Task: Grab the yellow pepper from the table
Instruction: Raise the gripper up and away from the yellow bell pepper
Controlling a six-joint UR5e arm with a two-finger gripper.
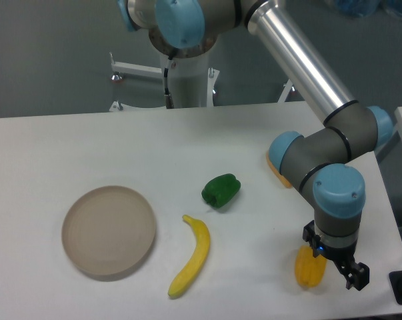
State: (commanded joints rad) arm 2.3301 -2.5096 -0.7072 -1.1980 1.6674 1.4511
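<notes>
On the white desk, well right of the green pepper, the yellow pepper sits below the raised, open claw; likely light, smooth-skinned, best gripped across its lobed body.

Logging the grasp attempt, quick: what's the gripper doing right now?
Gripper: raised above the yellow pepper on the table, and open.

One yellow pepper, one green pepper, one banana, one round beige plate and one orange piece on one white surface.
</notes>
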